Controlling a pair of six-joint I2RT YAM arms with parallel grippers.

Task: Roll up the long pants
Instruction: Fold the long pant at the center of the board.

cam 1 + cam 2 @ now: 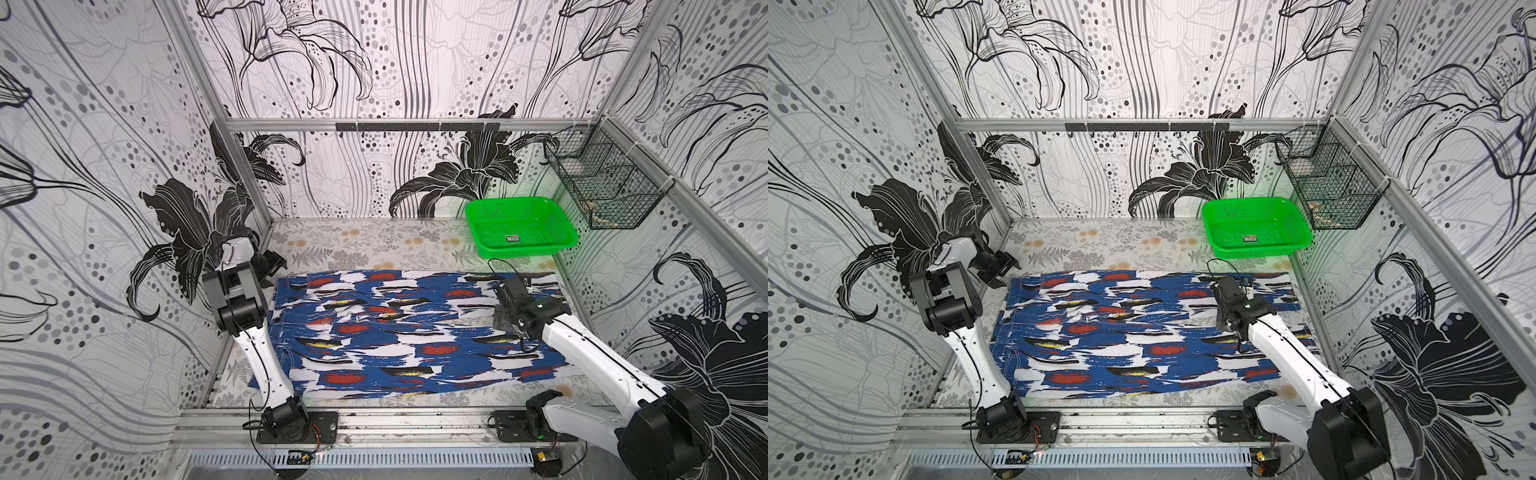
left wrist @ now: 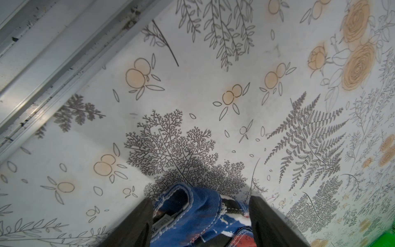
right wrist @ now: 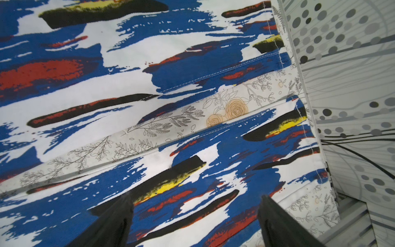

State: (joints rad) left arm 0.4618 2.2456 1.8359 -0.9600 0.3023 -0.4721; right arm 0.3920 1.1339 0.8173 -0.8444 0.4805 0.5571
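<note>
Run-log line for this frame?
long pants: flat, unrolled | left gripper: open around waistband corner | right gripper: open above leg ends

We see a green basket standing on the flower-printed table cover, with a small label lying inside it. Just beside the green basket, higher up on the side wall, hangs a black wire basket. Above the green basket, a black bar runs along the back wall.
</note>
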